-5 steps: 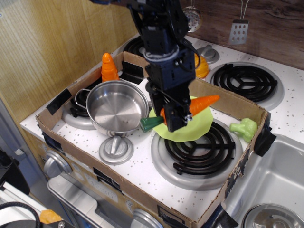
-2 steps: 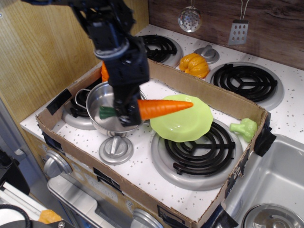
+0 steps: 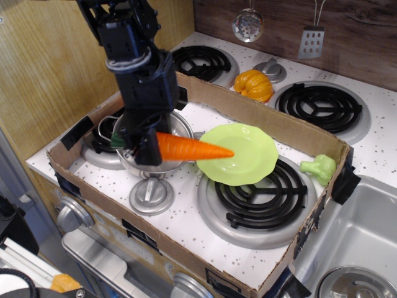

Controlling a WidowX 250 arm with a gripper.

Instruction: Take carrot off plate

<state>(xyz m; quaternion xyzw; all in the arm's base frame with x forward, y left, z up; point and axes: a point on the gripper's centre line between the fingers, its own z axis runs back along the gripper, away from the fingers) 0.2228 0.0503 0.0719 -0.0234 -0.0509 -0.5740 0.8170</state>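
The hand [image 3: 144, 144] is clamped on the carrot's [image 3: 189, 148] stem end, carrying it sideways in the air over the steel pot [image 3: 177, 127], tip over the plate's [image 3: 248, 155] middle, so it's not cleared yet.

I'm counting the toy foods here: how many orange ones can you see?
2. A carrot is held in the robot's fingers over the steel pot, its tip reaching the green plate. A pumpkin sits behind the cardboard wall. The arm may hide others.
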